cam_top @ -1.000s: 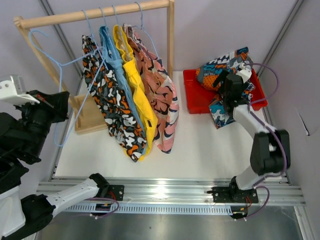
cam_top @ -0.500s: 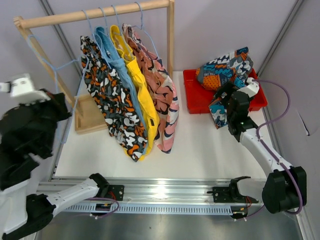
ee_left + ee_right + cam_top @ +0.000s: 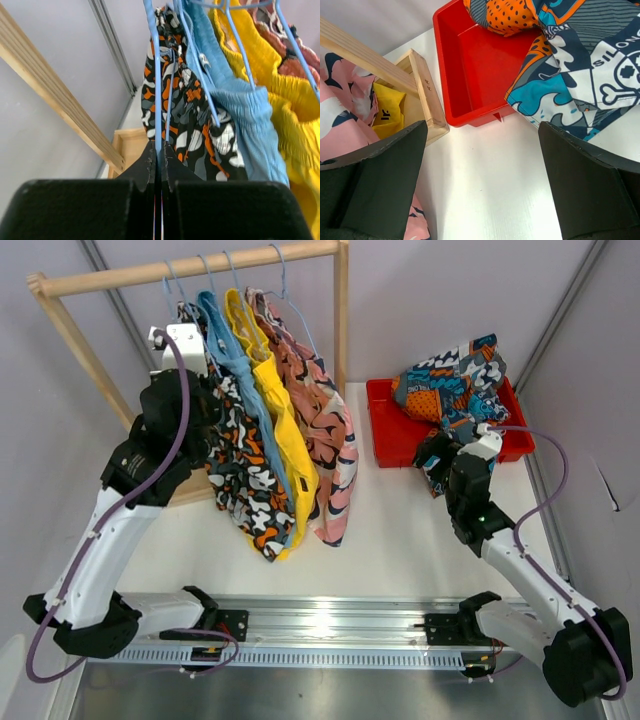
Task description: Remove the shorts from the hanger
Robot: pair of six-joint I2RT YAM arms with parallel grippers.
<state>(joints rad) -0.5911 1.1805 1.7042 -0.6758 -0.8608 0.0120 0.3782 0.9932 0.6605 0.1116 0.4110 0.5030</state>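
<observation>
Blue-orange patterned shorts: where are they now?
Top view, far right: the blue-orange shorts are heaped in the red bin, a corner spilling over its near edge, beside the right gripper.

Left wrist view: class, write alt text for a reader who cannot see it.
The left gripper is shut on a blue wire hanger, with the black-orange-white shorts hanging behind it. To their right hang the light blue shorts and the yellow shorts on blue hangers; a slanted wooden beam crosses the left.

We see a wooden clothes rack (image 3: 200, 267) spanning 10 to 12 o'clock, with its upright post (image 3: 341, 315) at 12. A red bin (image 3: 390, 430) sits at 2 o'clock on the white tabletop (image 3: 400, 530), just beside the rack's base frame (image 3: 427, 95). An aluminium rail (image 3: 330, 620) runs along 6 o'clock.
</observation>
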